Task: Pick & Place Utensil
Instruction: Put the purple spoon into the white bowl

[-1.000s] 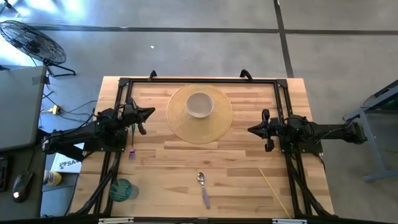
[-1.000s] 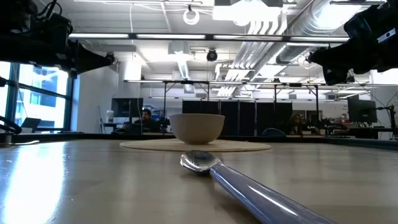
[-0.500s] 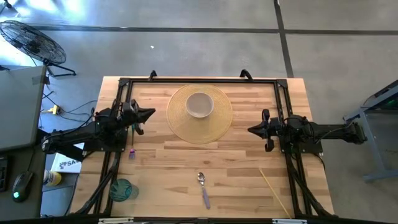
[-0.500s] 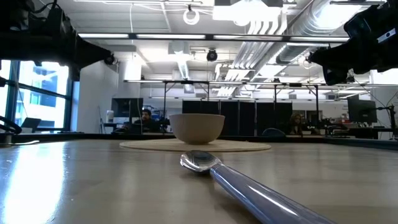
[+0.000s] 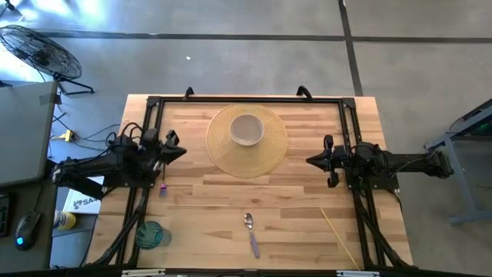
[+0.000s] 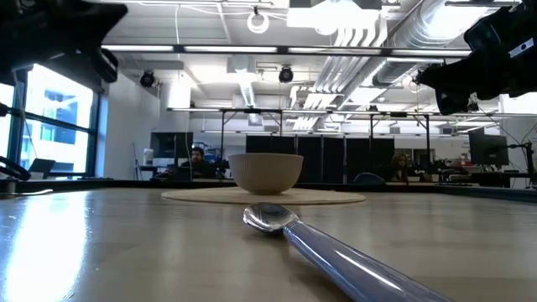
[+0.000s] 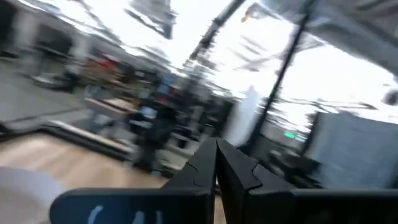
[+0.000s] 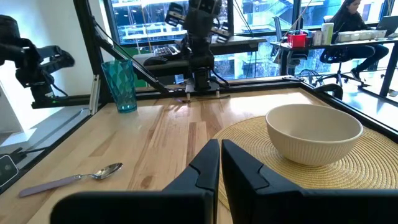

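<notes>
Since a second ago, only the left hand has shifted: it has risen higher over the left side of the surface, while the right hand holds the same spot over the right side. Both hands are pressed closed and hold nothing, as each wrist view shows its fingers meeting.

Near the front edge, about midway across, lies the spoon, flat and well apart from both hands, with its bowl end toward the woven placemat and the pale bowl standing on it. It looks light and rigid, with a polished metal head and a smooth lilac handle that will probably be slick. Lying so low, it likely wants a narrow pinch across the handle near the middle, for balance.
</notes>
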Controlling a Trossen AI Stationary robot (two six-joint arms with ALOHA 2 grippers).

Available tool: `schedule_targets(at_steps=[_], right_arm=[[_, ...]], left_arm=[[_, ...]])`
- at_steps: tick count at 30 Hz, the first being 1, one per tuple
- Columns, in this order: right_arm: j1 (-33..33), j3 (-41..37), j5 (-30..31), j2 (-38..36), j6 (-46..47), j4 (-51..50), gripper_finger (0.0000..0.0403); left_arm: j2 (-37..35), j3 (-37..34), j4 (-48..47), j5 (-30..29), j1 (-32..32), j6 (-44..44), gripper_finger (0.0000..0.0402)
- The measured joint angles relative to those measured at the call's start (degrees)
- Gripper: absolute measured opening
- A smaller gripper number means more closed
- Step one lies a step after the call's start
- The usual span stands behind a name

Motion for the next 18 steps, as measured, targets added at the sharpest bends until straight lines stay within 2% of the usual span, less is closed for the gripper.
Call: schedule_targets(at_steps=[4,11,14,18], right_arm=[[0.0,0.0,0.0,0.0,0.0,0.0,0.0012],[0.0,0.0,0.0,0.0,0.0,0.0,0.0012],[0.0,0.0,0.0,0.0,0.0,0.0,0.0012],[0.0,0.0,0.0,0.0,0.0,0.0,0.0012]], left_arm=[[1.3,0.0,0.4,-3.8,-7.7,1.6,0.001],[7.5,0.0,3.2,-15.4,-21.7,6.1,0.001],[11.2,0.5,3.6,-19.9,-25.8,8.0,0.001],[18.2,2.1,3.4,-23.1,-29.8,9.9,0.001]])
